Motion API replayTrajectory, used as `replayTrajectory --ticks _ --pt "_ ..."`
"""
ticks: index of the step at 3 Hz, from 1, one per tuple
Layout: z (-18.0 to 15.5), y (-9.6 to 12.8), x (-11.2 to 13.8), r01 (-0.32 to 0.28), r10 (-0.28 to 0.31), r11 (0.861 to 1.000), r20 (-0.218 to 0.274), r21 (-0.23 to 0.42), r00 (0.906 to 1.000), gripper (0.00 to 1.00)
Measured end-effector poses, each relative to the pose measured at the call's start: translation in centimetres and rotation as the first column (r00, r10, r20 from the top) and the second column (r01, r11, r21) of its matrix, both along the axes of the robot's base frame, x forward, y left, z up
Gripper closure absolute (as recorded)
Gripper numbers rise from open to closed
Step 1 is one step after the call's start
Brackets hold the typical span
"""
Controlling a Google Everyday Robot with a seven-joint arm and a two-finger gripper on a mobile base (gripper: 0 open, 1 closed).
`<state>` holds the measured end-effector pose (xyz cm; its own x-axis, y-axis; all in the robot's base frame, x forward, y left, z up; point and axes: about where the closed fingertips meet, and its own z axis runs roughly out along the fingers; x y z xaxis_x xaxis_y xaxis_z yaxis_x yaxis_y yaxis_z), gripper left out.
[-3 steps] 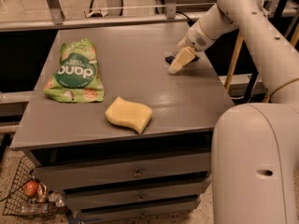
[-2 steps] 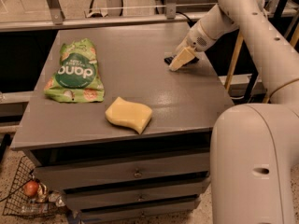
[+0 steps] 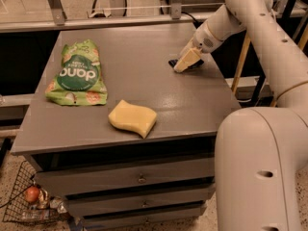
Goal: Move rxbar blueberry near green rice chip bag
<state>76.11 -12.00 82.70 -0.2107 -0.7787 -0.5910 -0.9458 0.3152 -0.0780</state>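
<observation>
The green rice chip bag (image 3: 76, 73) lies flat on the left side of the grey table top (image 3: 144, 47), its dark-green circle facing up. The rxbar blueberry (image 3: 172, 62) lies at the back right of the table. Only thin dark slivers of it show beside and under my gripper (image 3: 185, 61). The gripper is down on the table right over the bar, reaching in from the right. The bar and the bag are far apart, a little less than half a table-width.
A yellow wavy sponge (image 3: 133, 118) lies near the table's front edge, between bag and bar. My white arm (image 3: 260, 42) and base (image 3: 262, 172) stand along the right side. A wire basket (image 3: 29, 201) with items sits on the floor at lower left.
</observation>
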Motion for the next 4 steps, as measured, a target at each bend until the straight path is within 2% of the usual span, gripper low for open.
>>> replayTrajectory --ticks 1,2,3,4 --pt "0.0 0.0 0.0 0.000 0.000 1.000 0.000 0.000 1.0000 1.00" --pt "4.5 1.0 0.7 -0.057 0.058 0.998 0.132 -0.013 0.9896 1.00" --pt "9.1 2.6 1.1 -0.124 0.130 0.991 0.257 -0.040 0.9576 1.00" --pt "12.0 4.6 1.1 -0.193 0.198 0.980 0.333 -0.046 0.9220 1.00"
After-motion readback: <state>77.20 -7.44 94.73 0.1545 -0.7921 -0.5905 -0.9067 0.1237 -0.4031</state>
